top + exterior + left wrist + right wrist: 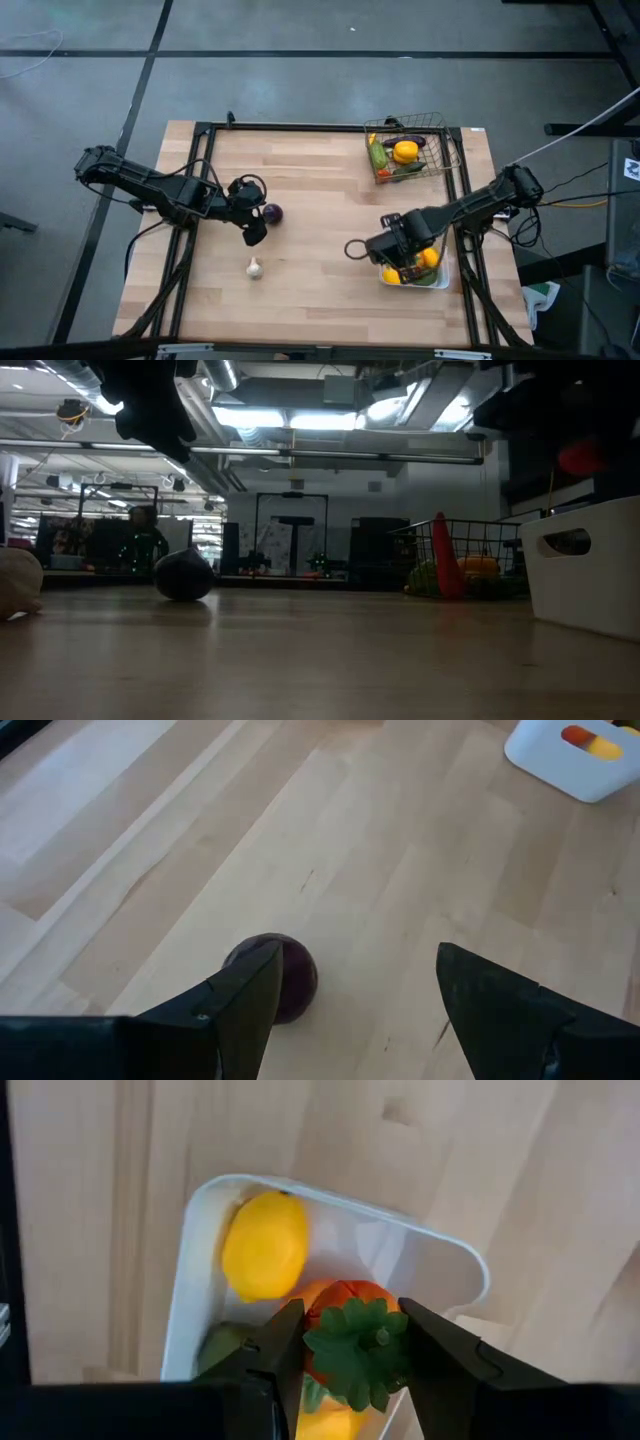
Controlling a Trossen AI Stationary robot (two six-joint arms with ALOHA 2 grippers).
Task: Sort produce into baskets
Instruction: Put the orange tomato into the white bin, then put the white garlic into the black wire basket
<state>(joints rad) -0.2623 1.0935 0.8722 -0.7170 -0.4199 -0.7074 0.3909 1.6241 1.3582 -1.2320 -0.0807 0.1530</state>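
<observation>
My right gripper hangs over the white tray at the table's near right, shut on an orange fruit with a green leafy cap. A lemon lies in the tray below it. My left gripper stands open above the table's left half. A round purple object rests on the wood just beside its fingers, untouched. White garlic lies nearer the front edge. The wire basket at the far right holds more produce. My right gripper pinches the orange fruit between its two fingers at the green leafy cap, which faces up toward the wrist. The fingers point down from above. The fruit hangs clear above the tray.
Bare wood lies between the two arms. In the low view the tray's wall stands at the right and the basket behind it. A black frame runs along the table's edges.
</observation>
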